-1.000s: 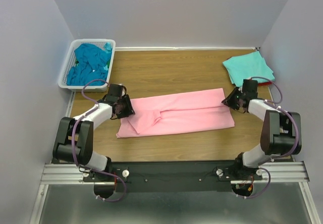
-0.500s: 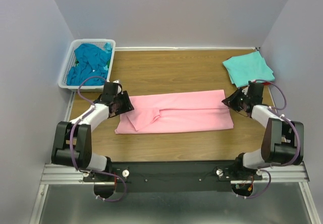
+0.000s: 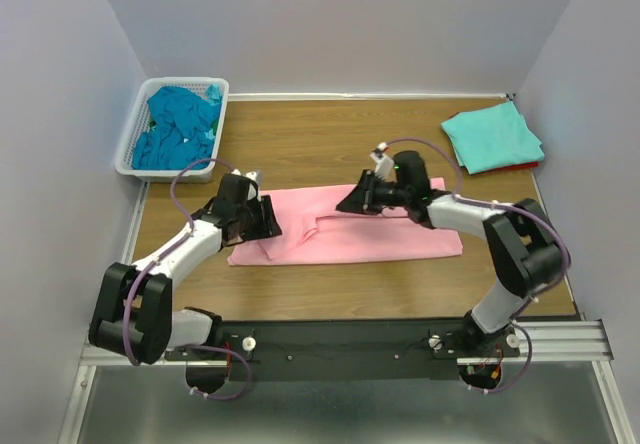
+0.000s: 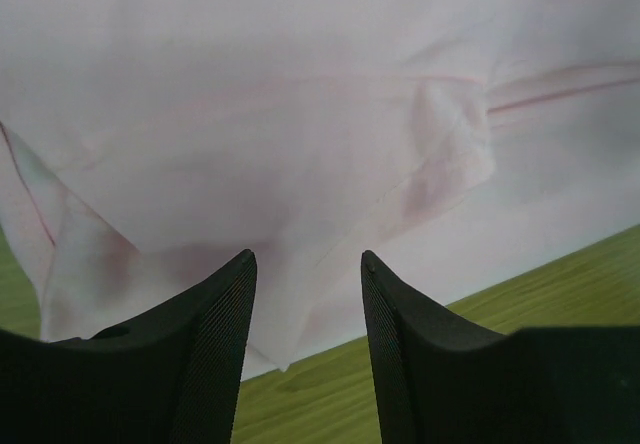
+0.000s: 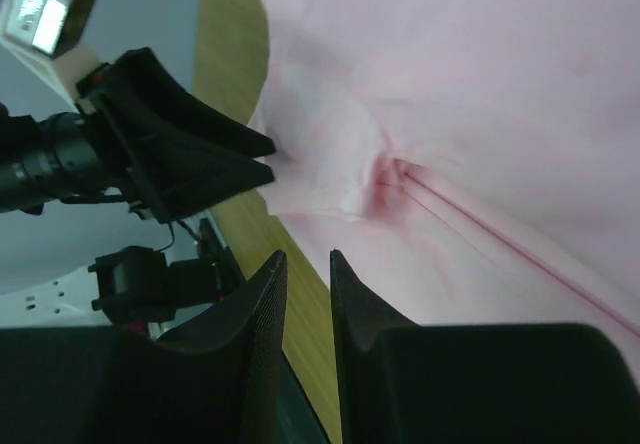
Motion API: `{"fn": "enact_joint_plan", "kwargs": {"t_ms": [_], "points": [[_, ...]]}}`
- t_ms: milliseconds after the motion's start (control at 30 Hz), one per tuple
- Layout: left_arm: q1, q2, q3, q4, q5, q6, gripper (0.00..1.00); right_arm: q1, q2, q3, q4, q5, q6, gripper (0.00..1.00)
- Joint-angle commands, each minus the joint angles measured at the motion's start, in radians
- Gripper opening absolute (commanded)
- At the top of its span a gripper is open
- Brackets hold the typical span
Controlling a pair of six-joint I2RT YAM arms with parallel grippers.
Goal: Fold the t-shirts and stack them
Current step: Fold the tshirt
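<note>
We've got the wooden table with the pink shirt laid out as a long band across the middle, long sides running left to right, left end bunched with a flap folded over it. The white basket sits at the far left corner with the teal-blue shirts piled in it. The aqua shirt is folded at the far right corner, well apart from the pink one, with a sliver of the red shirt showing under its near edge. The left gripper is over the left end of the pink shirt and points right along it. In its wrist view we see the fingers clearly apart, the shirt's near edge and the folded flap in the gap ahead, and nothing clamped. We can't tell if the tips touch the cloth. The right gripper reaches in from the right to the shirt's far edge, about mid-length, tips pointing left at the fold. Its wrist view shows the fingers with only a narrow slit between them, hovering well above the pink cloth near a small puckered crease. We see no fabric pinched there either. Both grippers face each other across the left half of the pink shirt, near but not touching.
</note>
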Motion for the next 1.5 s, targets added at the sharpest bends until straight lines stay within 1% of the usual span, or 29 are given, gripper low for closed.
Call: {"fn": "enact_joint_plan", "kwargs": {"t_ms": [0,67,100,167,233,333,433,500,533,567,600,667,700,733,767,800,833,867,933,967,1000,1067,1100,1167,1300,1467], "points": [[-0.007,0.039,-0.031,-0.066,0.030,0.008,0.54,0.142,0.180,0.091,0.230,-0.055,0.178,0.31],[-0.009,0.042,-0.026,-0.067,0.016,0.002,0.54,0.176,0.267,0.164,0.253,-0.081,0.207,0.31],[-0.007,0.051,-0.026,-0.064,0.009,-0.001,0.54,0.193,0.344,0.198,0.253,-0.094,0.216,0.31],[-0.009,0.068,-0.031,-0.060,0.007,-0.005,0.53,0.197,0.394,0.191,0.270,-0.100,0.267,0.31],[-0.009,0.094,-0.037,-0.050,0.003,-0.008,0.53,0.195,0.445,0.166,0.282,-0.089,0.264,0.31],[0.008,0.119,-0.035,-0.043,-0.020,-0.019,0.52,0.180,0.469,0.122,0.282,-0.080,0.276,0.31],[0.030,0.125,-0.035,-0.038,-0.030,-0.019,0.51,0.152,0.448,0.076,0.273,-0.068,0.261,0.31],[0.037,0.120,-0.034,-0.041,-0.039,-0.021,0.52,0.143,0.399,0.078,0.203,-0.056,0.206,0.31],[0.043,0.111,-0.034,-0.043,-0.043,-0.024,0.51,0.141,0.379,0.107,0.151,-0.043,0.125,0.31],[0.048,0.104,-0.029,-0.046,-0.049,-0.024,0.52,0.143,0.364,0.138,0.021,-0.014,0.079,0.31],[0.050,0.081,-0.025,-0.049,-0.059,-0.031,0.52,0.144,0.326,0.179,-0.029,0.000,0.036,0.31],[0.053,0.036,-0.014,-0.050,-0.092,-0.044,0.55,0.144,0.282,0.206,-0.110,0.032,-0.067,0.32],[0.053,-0.023,-0.009,-0.050,-0.108,-0.057,0.57,0.146,0.255,0.236,-0.135,0.033,-0.101,0.36],[0.054,-0.056,-0.003,-0.050,-0.125,-0.061,0.58,0.147,0.247,0.253,-0.158,0.032,-0.169,0.39],[0.054,-0.088,0.020,-0.053,-0.167,-0.064,0.60,0.160,0.245,0.273,-0.222,0.037,-0.206,0.41],[0.054,-0.155,0.032,-0.052,-0.200,-0.064,0.61,0.166,0.245,0.298,-0.255,0.044,-0.243,0.45],[0.054,-0.189,0.043,-0.050,-0.233,-0.065,0.62,0.178,0.252,0.318,-0.273,0.050,-0.279,0.47],[0.056,-0.224,0.058,-0.037,-0.314,-0.053,0.63,0.202,0.265,0.360,-0.343,0.059,-0.335,0.48],[0.054,-0.319,0.064,-0.017,-0.387,-0.035,0.64,0.235,0.287,0.393,-0.367,0.060,-0.386,0.49],[0.054,-0.349,0.063,0.003,-0.457,-0.013,0.65,0.264,0.299,0.422,-0.371,0.054,-0.397,0.49],[0.054,-0.402,0.060,0.009,-0.489,-0.005,0.66,0.279,0.311,0.439,-0.371,0.046,-0.405,0.49],[0.056,-0.448,0.044,0.037,-0.568,0.016,0.67,0.307,0.368,0.479,-0.375,0.031,-0.414,0.49],[0.054,-0.491,0.022,0.045,-0.585,0.030,0.67,0.331,0.388,0.520,-0.376,0.009,-0.417,0.49],[0.054,-0.533,-0.003,0.071,-0.614,0.039,0.68,0.351,0.432,0.555,-0.379,-0.005,-0.422,0.50],[0.054,-0.608,-0.060,0.109,-0.623,0.027,0.67,0.378,0.553,0.640,-0.379,-0.022,-0.417,0.50],[0.056,-0.590,-0.055,0.129,-0.623,0.042,0.67,0.373,0.669,0.756,-0.379,0.039,-0.412,0.53]]}}
